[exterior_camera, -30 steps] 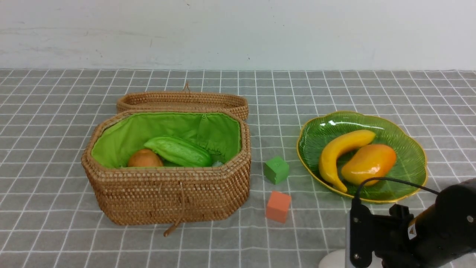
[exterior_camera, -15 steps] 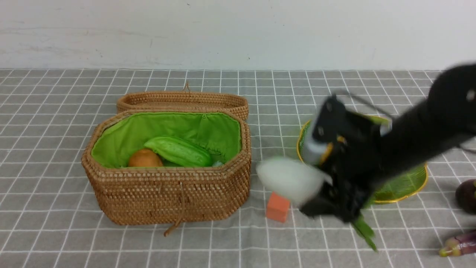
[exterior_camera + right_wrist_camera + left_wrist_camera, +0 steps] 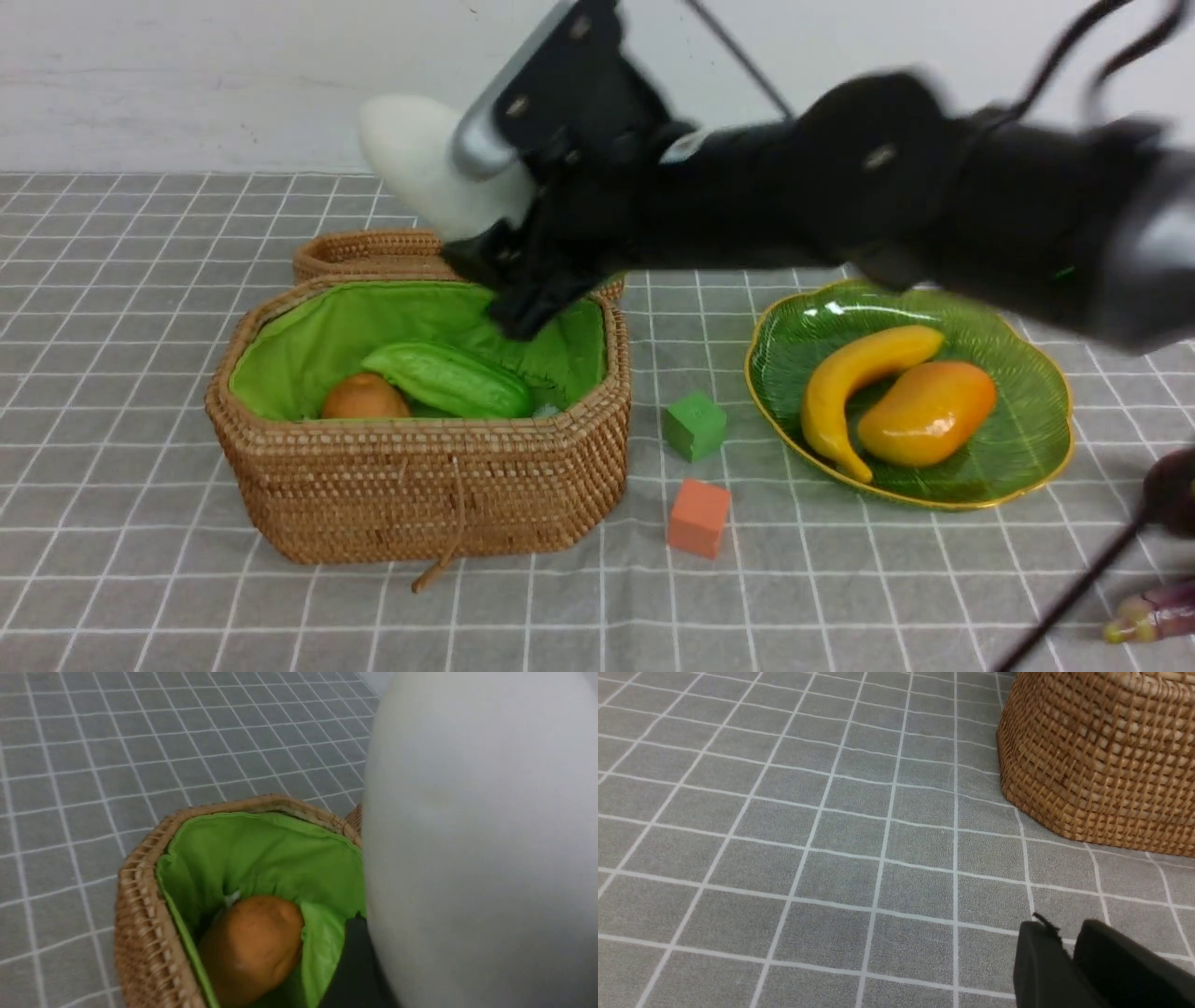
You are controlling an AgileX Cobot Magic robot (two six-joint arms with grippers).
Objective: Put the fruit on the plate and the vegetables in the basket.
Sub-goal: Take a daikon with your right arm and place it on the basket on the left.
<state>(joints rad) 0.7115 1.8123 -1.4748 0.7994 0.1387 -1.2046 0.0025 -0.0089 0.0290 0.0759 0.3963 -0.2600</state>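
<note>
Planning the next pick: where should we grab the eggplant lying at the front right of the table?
Probably from above, jaws across the purple body just behind the yellow-green stem end. The eggplant lies flat and runs long toward the right, so its narrow width fits the jaws. Most of it is off frame, so its middle cannot be judged.

You see a tan woven rattan basket (image 3: 420, 485) lined bright green, a gold-rimmed, leaf-ribbed green glass plate (image 3: 1027, 425), and a grey tablecloth (image 3: 140, 560) gridded in white.
</note>
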